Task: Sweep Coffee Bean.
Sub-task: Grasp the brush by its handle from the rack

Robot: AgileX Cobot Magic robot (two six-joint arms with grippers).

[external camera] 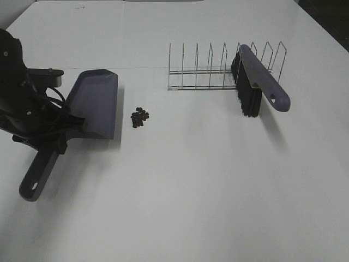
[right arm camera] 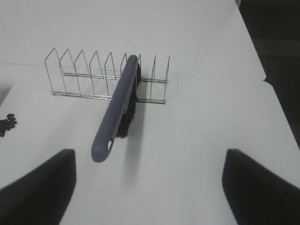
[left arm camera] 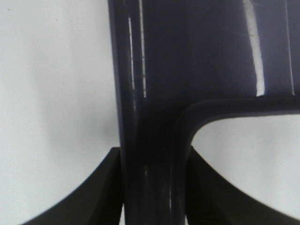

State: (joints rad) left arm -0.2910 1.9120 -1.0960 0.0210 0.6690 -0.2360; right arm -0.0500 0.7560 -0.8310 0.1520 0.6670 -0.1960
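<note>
We see a tight cluster of tiny, dark brown-black oval coffee beans (external camera: 139,117) on the white bench (external camera: 191,191), nearer its left edge and just beside the lip of the grey-purple dustpan (external camera: 98,101). Our left fingers (left arm camera: 105,192) pinch the dustpan's handle. Our right fingers (right arm camera: 42,187) are spread wide, facing the brush (right arm camera: 117,112), which leans in a wire rack (right arm camera: 84,75).

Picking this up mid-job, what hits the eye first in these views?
On the left of the high view, the dustpan lies with its handle clamped in the left gripper, and a small dark pile of coffee beans sits just off its lip. To the right, the brush rests in a wire rack, with the right gripper open and well short of it.
</note>
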